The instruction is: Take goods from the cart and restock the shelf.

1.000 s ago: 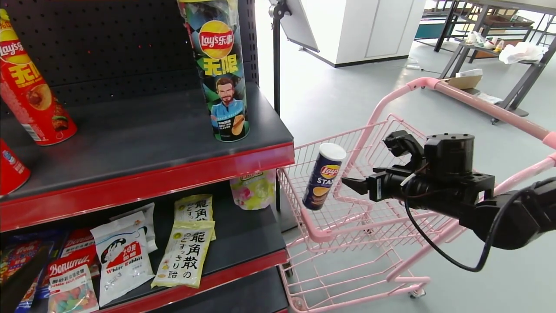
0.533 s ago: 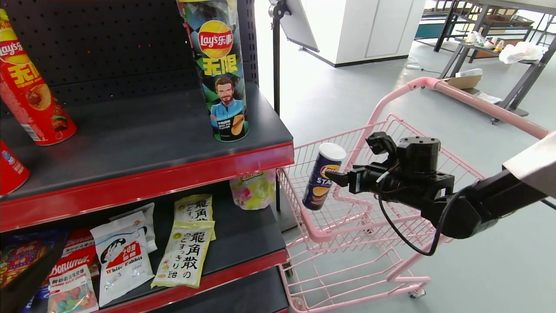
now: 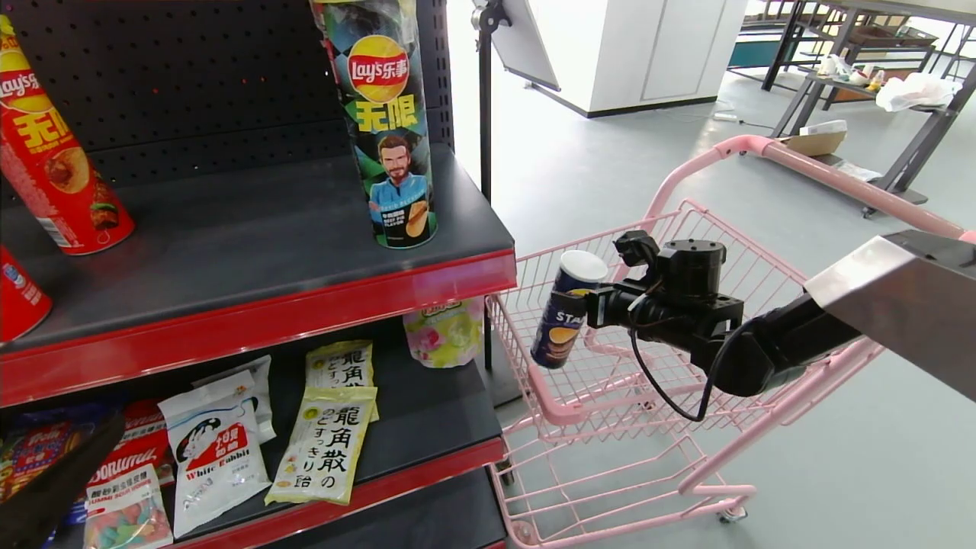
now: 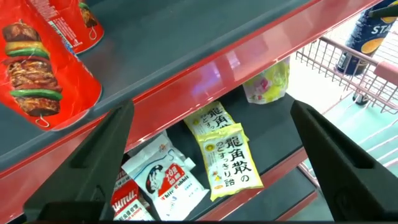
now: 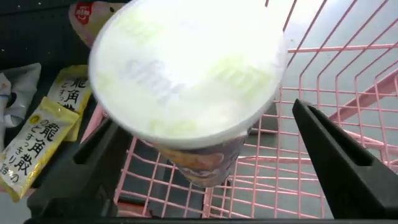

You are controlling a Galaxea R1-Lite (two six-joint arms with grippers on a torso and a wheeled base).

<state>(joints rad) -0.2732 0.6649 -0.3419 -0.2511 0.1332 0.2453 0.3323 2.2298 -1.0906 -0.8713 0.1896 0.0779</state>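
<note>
Blue chip can (image 3: pixel 568 309) leaning in the pink cart (image 3: pixel 751 143), middle of the head view?
Yes, right gripper (image 3: pixel 589 309) beside it.
Left wrist view?
Left gripper (image 4: pixel 211 106) spread wide, near the red shelf (image 4: pixel 205 74).
Right wrist view?
Fingers (image 5: pixel 336 162) spread, can between them.

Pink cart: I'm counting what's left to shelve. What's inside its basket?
A blue chip can leans in the corner nearest the shelf, with the right gripper open around it. The arm covers part of the basket floor behind.
</note>
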